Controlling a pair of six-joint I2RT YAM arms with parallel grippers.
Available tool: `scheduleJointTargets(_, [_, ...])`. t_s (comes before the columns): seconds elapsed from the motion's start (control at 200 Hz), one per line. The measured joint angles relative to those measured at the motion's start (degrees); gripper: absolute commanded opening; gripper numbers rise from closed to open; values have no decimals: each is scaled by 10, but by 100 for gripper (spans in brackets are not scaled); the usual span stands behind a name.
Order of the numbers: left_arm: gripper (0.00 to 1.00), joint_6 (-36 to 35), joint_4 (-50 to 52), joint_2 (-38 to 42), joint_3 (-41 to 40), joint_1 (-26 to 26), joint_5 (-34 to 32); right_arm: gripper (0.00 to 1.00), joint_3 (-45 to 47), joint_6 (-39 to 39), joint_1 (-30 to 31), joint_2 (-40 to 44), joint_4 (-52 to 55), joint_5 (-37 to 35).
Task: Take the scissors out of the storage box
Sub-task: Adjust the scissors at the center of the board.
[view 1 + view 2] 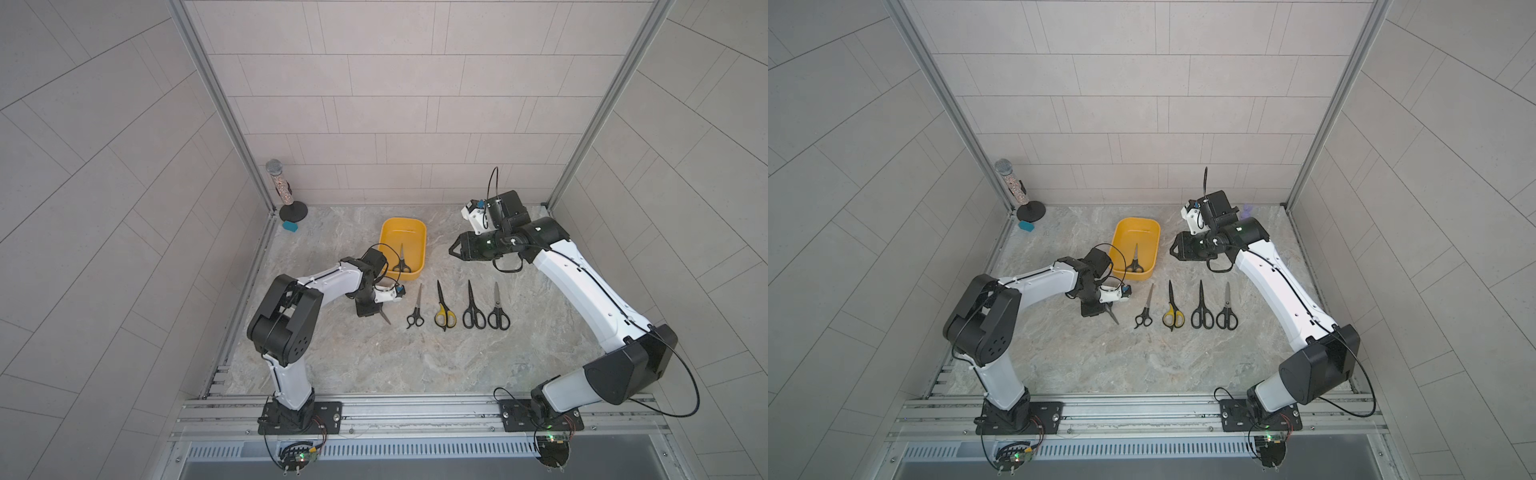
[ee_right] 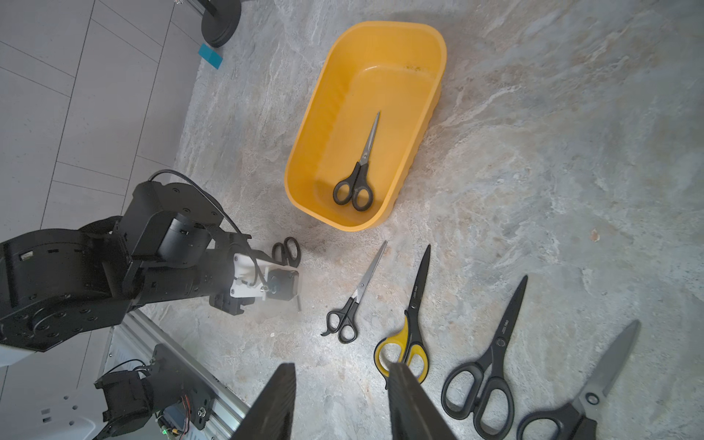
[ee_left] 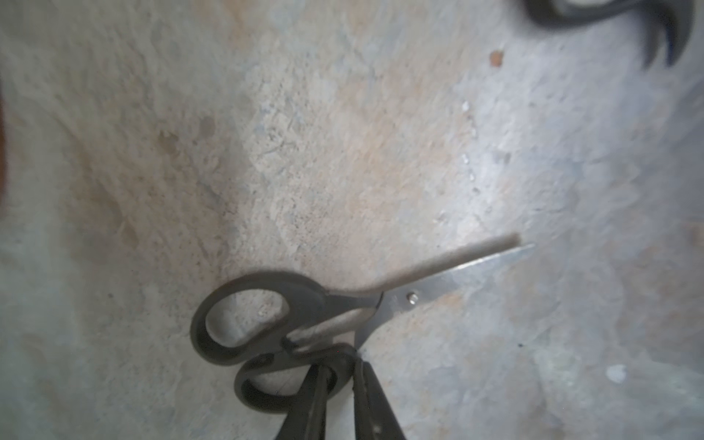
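The yellow storage box (image 1: pixel 390 226) (image 1: pixel 1126 227) (image 2: pixel 335 95) sits mid-table and holds one pair of black-handled scissors (image 1: pixel 401 261) (image 1: pixel 1134 261) (image 2: pixel 358 171). In front of it, several more scissors lie in a row on the table, one of them with yellow handles (image 1: pixel 444 311) (image 2: pixel 404 343). My left gripper (image 3: pixel 343 365) (image 1: pixel 370 309) is low over the table, left of that row. Its jaws are shut on a handle loop of another black-handled pair (image 3: pixel 304 304), whose blade tip (image 1: pixel 386 318) pokes out below it. My right gripper (image 2: pixel 343 367) (image 1: pixel 451 251) hangs open and empty to the right of the box.
A microphone on a round stand (image 1: pixel 276 178) and a small teal block (image 1: pixel 290 225) (image 2: pixel 210 56) stand in the back left corner. Aluminium frame posts and rails border the marbled table (image 1: pixel 374 365).
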State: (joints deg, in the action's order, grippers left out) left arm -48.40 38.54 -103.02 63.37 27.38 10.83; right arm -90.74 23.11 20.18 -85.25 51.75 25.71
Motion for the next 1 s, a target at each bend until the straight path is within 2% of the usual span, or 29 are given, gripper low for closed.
scheduleJointTargets(0.195, [10, 123, -4, 12, -14, 27, 28, 45, 0, 0, -12, 4, 0, 0])
scheduleJointTargets(0.395, [10, 318, -16, 8, -7, 81, 25, 45, 0, 0, -20, 12, -1, 0])
scheduleJointTargets(0.54, [11, 451, -18, -12, 19, 107, -6, 45, 0, 0, -20, 12, -1, 0])
scheduleJointTargets(0.805, [11, 626, -30, -18, 26, 114, -62, 45, 0, 0, -20, 14, -1, 2])
scheduleJointTargets(1.001, [11, 767, -58, -18, 21, 113, -59, 45, 0, 1, -20, 14, -2, 2])
